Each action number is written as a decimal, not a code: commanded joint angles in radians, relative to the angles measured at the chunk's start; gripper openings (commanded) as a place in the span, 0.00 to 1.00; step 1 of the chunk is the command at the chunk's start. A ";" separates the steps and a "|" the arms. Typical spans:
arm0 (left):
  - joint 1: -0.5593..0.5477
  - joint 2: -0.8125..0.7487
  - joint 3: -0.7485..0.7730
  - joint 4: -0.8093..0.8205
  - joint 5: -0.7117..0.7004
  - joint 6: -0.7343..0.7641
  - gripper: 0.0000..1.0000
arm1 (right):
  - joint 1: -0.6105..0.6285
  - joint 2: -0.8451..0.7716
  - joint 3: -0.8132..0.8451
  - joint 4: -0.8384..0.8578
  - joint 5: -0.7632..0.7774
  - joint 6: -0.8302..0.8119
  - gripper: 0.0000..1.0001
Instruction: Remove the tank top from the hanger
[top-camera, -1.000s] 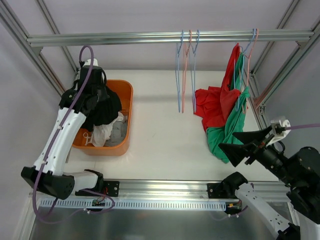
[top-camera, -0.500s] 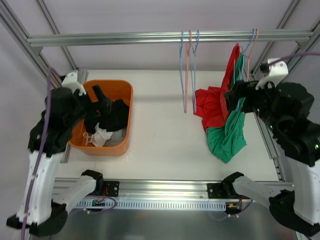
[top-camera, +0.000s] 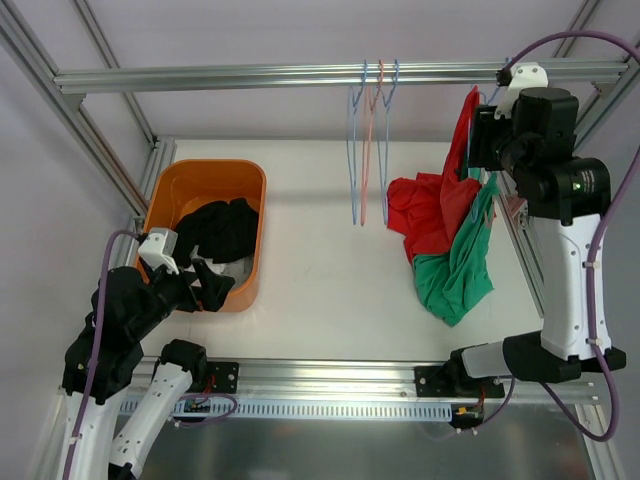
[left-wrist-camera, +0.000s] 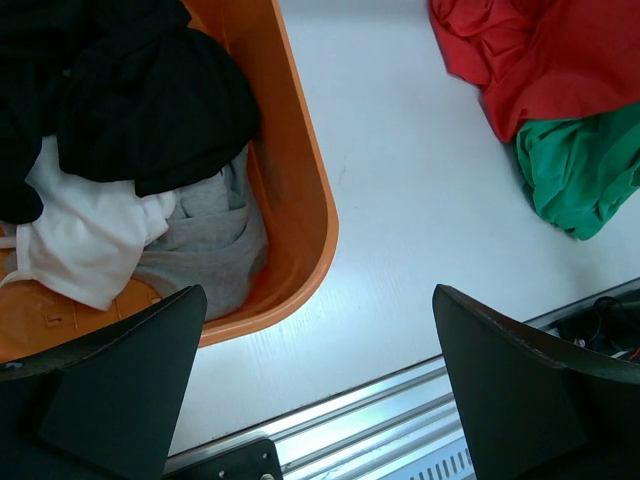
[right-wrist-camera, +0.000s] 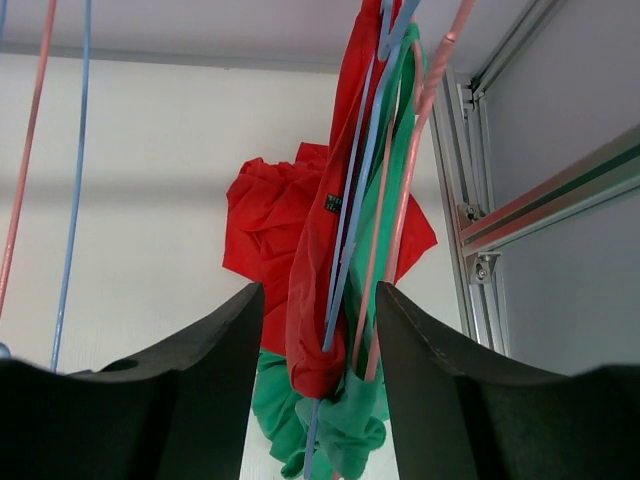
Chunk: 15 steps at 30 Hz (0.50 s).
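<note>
A red tank top and a green one hang from a blue hanger and a pink hanger at the rail's right end, their lower parts pooled on the table. My right gripper is up by those hangers. In the right wrist view its fingers straddle the red strap, the green cloth and the hanger wires, with gaps on both sides. My left gripper is open and empty at the orange bin's near edge.
The orange bin at the left holds black, white and grey clothes. Three empty hangers hang mid-rail. A frame post stands close to the right of the hung garments.
My left gripper opened and drew back from over the bin to its near edge, leaving the black garment inside. My right arm rose to the hangers and its jaws narrowed around them.
</note>
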 joint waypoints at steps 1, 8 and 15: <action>0.001 -0.004 -0.026 0.050 -0.026 -0.019 0.99 | -0.010 0.013 0.031 0.029 -0.012 -0.028 0.51; 0.002 0.043 -0.049 0.061 0.025 -0.044 0.99 | -0.022 0.045 -0.042 0.081 0.029 -0.004 0.45; 0.001 0.029 -0.052 0.067 0.036 -0.040 0.99 | -0.027 0.050 -0.127 0.143 0.022 0.015 0.39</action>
